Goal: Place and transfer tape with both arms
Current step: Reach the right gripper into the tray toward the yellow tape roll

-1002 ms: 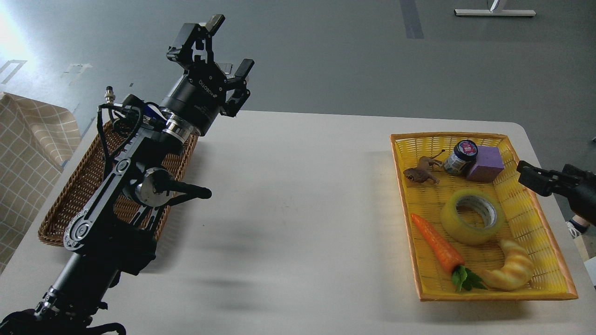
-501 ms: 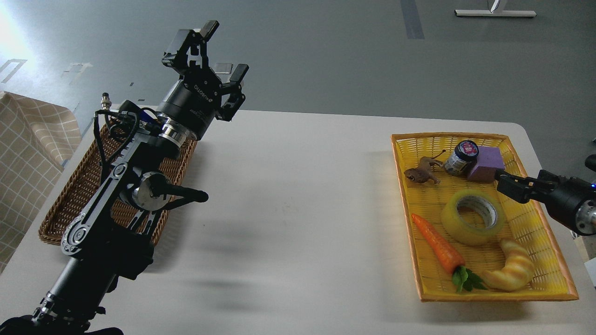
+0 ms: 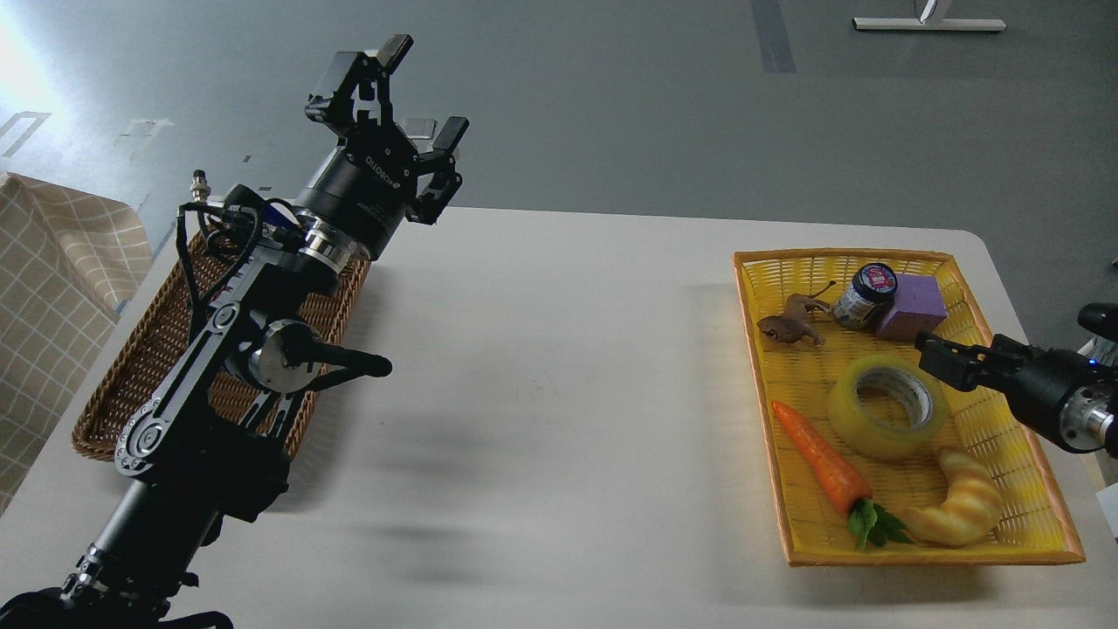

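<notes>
Right gripper [image 3: 936,358]: dark, seen from the side, reaching in from the right edge of the view; fingers point left but cannot be told apart, so whether it is parted or closed cannot be told. It hangs over the yellow basket [image 3: 1039,489], just beside the upper right rim of the tape [image 3: 886,407]; contact cannot be told.

Tape: translucent yellow roll with a pale core, lying flat in the middle of the yellow basket, hole facing up.

Same basket, other contents: purple block [image 3: 914,307] and small jar [image 3: 865,295] at the far end, a brown toy animal [image 3: 790,323] left of them, a carrot [image 3: 819,456] near the tape's left side, a croissant [image 3: 959,498] at the near end.

Left gripper [image 3: 409,96]: raised above the table's far left, fingers spread apart, holding nothing.

Brown wicker basket [image 3: 148,367]: beneath the left arm, on the white table [image 3: 541,393].
</notes>
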You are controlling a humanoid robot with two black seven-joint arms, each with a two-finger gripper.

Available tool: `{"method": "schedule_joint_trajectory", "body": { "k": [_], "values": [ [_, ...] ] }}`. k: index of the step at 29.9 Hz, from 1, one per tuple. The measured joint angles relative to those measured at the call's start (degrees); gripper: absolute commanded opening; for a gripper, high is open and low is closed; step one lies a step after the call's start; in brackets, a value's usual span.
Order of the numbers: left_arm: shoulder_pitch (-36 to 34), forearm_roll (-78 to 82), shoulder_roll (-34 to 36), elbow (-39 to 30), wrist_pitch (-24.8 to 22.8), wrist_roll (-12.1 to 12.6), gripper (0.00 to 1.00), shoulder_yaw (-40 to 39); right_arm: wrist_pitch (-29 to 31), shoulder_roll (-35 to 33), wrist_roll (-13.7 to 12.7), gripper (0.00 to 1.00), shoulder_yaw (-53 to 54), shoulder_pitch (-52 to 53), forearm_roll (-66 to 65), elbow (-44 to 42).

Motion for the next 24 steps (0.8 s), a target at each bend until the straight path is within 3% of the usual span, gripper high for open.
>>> {"method": "schedule_joint_trajectory", "body": {
  "k": [4, 17, 24],
  "values": [
    [-0.1, 0.0, 0.2, 0.0, 0.0, 0.0, 0.98, 0.0, 0.0, 1.0, -0.1, 0.87, -0.7, -0.3, 0.0, -0.2],
    [0.6, 0.0, 0.2, 0.0, -0.1, -0.1, 0.98, -0.1, 0.0, -0.6, 0.0, 0.92, -1.9, -0.4, -0.2, -1.0],
    [0.7, 0.0, -0.1, 0.0, -0.1, -0.1, 0.98, -0.1, 0.0, -0.3, 0.0, 0.90, -5.1, 1.0, -0.3, -4.5]
  ]
}}
